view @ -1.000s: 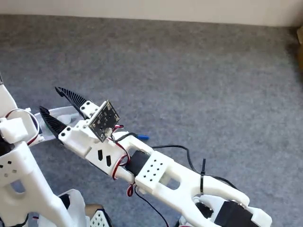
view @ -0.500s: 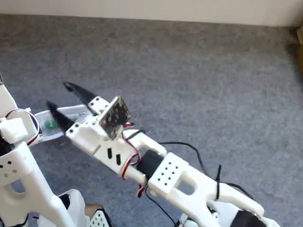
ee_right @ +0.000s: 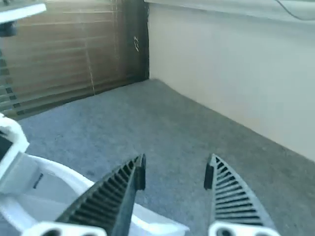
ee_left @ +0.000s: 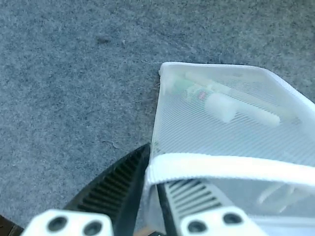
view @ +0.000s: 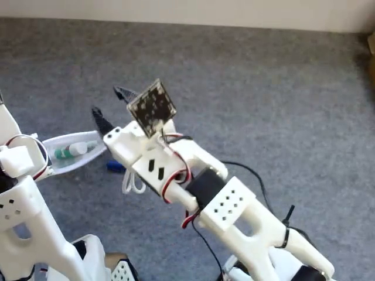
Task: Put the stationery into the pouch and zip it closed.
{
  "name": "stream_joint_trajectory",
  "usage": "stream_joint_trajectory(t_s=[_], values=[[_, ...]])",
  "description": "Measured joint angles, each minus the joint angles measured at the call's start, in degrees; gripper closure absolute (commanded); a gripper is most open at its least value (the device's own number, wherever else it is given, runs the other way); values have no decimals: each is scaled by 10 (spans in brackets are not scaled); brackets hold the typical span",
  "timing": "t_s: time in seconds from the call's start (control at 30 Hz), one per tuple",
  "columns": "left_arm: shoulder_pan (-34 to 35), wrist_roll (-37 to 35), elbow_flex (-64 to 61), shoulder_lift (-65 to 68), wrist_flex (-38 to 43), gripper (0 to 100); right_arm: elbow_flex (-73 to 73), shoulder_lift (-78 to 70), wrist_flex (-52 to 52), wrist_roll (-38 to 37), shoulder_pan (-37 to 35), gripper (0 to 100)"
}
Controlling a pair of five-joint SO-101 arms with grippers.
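White mesh pouch (ee_left: 231, 137) pinched at one end, stationery (ee_left: 221, 105) inside.
The left tool (ee_left: 155, 167) is clamped on the pouch's webbing edge. The pouch's long axis runs from there across the grey carpet (view: 263, 88), its tapered end pointing toward the right tool (view: 109, 104), whose fingers are spread apart nearby. A blue item (view: 115, 167) lies just beside the pouch.

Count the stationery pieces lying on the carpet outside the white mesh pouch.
1: a blue pen-like piece on the grey carpet beside the white mesh pouch, partly under a white arm; more may be hidden beneath it.
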State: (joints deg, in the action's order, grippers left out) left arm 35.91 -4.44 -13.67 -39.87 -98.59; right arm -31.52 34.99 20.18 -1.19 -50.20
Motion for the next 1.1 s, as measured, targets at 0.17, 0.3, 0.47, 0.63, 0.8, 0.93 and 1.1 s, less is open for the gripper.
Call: stream_joint_trajectory(t_s=[0.17,0.3,0.47,0.63,0.8,0.93,1.1], values=[[0,0,0,0,0,993,21,0,113,0,31,818],[0,0,0,0,0,993,22,1,226,0,62,818],[0,0,0,0,0,992,22,1,319,0,76,818],[0,0,0,0,0,992,23,-29,340,-13,76,818],[20,0,0,0,0,992,23,-117,340,-62,76,818],[70,-9,-1,0,20,991,23,-170,340,-88,76,818],[135,-41,4,8,24,993,23,-189,340,-124,41,818]])
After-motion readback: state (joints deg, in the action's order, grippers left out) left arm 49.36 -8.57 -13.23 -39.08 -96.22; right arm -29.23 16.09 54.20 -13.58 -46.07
